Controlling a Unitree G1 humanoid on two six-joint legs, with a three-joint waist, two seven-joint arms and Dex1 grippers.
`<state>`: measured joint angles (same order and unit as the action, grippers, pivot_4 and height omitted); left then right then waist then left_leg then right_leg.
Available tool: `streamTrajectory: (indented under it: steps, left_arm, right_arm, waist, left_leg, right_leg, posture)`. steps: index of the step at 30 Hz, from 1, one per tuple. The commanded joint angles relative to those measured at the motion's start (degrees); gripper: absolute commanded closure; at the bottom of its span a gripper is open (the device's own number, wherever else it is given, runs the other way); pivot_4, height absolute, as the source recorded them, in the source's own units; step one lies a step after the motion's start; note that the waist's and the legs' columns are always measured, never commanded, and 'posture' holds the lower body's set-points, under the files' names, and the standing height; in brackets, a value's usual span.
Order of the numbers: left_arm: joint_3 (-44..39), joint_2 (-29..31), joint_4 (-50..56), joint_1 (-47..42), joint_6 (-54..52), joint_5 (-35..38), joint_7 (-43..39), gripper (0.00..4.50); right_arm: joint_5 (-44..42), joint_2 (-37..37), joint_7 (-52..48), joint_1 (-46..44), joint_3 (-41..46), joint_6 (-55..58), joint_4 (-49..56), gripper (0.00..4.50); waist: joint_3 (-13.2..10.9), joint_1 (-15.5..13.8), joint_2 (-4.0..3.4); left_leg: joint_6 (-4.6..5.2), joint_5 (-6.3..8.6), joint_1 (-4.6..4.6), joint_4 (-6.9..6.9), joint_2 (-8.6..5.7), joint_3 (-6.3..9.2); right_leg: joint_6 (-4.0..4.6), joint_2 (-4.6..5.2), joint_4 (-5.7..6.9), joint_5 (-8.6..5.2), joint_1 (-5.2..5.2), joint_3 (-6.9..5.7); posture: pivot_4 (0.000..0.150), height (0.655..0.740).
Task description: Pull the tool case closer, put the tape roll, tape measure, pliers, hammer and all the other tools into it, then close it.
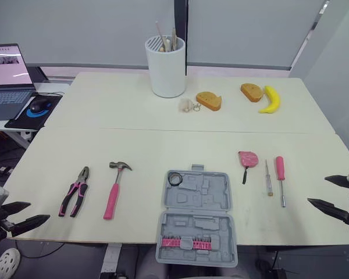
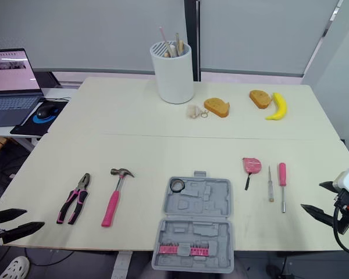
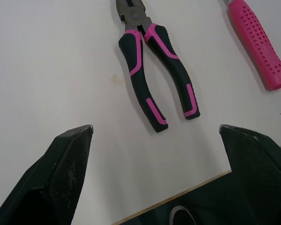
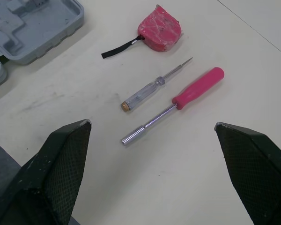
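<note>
Left eye view, counter (image 1: 134, 145): pale, smooth and matte, with the tools laid in a loose row across its near half.
Left tool (image 1: 39, 211): released and empty, its two black fingers spread wide, hovering at the counter's near-left corner.
Pliers (image 1: 75, 192): closest item to the left tool, just ahead of it and slightly right. The long axis runs away from the robot, steel nose far, black-and-pink rubbery handles splayed toward the fingers. The left arm is clearly nearer, and I judge a straight reach forward would meet the handles first.
Hammer (image 1: 113, 189): just right of the pliers and roughly parallel, dimpled pink grip near, steel claw head far.
Tool case (image 1: 196, 218): grey moulded plastic, open and flat at the middle of the near edge, its near end overhanging. It has shaped recesses and a pink strip of bits in the near half.
Tape roll (image 1: 174, 179): small black ring at the case's far-left corner, seemingly inside it.
Tape measure (image 1: 248, 158): pink and rounded, right of the case, black strap trailing nearward.
Tester screwdriver (image 1: 269, 178): slim, clear-handled, tip far.
Pink-handled driver (image 1: 281, 177): beside and parallel to the tester screwdriver, steel shaft near.
Right tool (image 1: 317, 189): released and empty, fingers wide apart, at the near-right corner, with both drivers ahead to its left.
</note>
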<state>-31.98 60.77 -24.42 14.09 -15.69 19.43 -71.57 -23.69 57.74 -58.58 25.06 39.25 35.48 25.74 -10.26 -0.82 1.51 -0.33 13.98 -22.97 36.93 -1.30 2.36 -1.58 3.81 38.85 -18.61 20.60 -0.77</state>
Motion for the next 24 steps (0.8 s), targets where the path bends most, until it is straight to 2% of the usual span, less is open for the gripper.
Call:
streamTrajectory:
  steps: [1, 6, 11, 19, 22, 24]
  left_arm:
    - [-0.91, -0.79, 6.9, 0.1, -0.27, 2.06, -0.04, 0.01]
    - [4.18, -4.07, 22.42, -2.21, -4.73, 6.13, 0.24, 0.01]
    - [12.08, -7.3, 35.33, -7.68, -8.06, 10.15, 0.81, 0.01]
    - [23.91, -12.86, 41.9, -20.52, -6.58, 10.87, 0.63, 0.01]
    - [28.55, -16.61, 43.14, -26.32, -7.37, 11.64, 1.49, 0.0]
    - [31.42, -18.75, 43.28, -29.17, -6.65, 11.49, 0.39, 0.0]
  right_arm:
    - [1.27, -1.26, 1.6, -1.16, -0.55, -2.14, 1.54, 0.0]
    - [1.68, -6.71, 6.01, -1.83, -5.61, -3.08, 6.39, 0.0]
    - [3.59, -13.81, 14.73, -5.49, -13.55, -2.31, 11.03, 0.0]
    - [8.81, -21.79, 25.69, -13.83, -26.95, -0.79, 8.98, 0.0]
    - [11.03, -25.62, 30.28, -18.7, -31.57, 0.12, 4.95, 0.59]
    - [13.51, -29.41, 34.71, -22.6, -34.7, 0.57, 1.01, 0.59]
  waist:
    - [0.0, 0.0, 0.0]
    - [-0.01, -0.24, -0.02]
    - [0.0, -0.26, -0.04]
    - [0.01, 0.01, -0.07]
    - [0.01, 0.38, -0.06]
    - [0.02, 0.72, -0.04]
  left_leg:
    - [-0.01, 0.01, 0.0, -0.01, 0.0, -0.01]
    - [-0.03, 0.02, 0.0, -0.01, 0.0, 0.0]
    - [-0.04, 0.01, 0.03, 0.06, -0.01, -0.01]
    - [-0.04, 0.0, 0.08, 0.08, -0.01, 0.0]
    - [-0.04, 0.0, 0.08, 0.06, -0.01, 0.01]
    - [-0.04, 0.0, 0.08, 0.11, -0.01, 0.06]
  right_leg:
    - [0.0, 0.0, 0.0, 0.0, -0.01, 0.0]
    - [0.0, 0.0, 0.01, 0.0, -0.05, -0.01]
    - [-0.09, -0.05, 0.06, 0.05, -0.09, 0.01]
    - [-0.15, -0.28, 0.14, 0.1, -0.11, 0.12]
    - [-0.16, -0.35, 0.14, 0.1, -0.12, 0.13]
    - [-0.19, -0.45, 0.16, 0.12, -0.15, 0.14]
  posture:
    - [0.15, 0.74]
    - [0.15, 0.74]
    - [0.15, 0.74]
    - [0.15, 0.74]
    - [0.15, 0.74]
    - [0.15, 0.74]
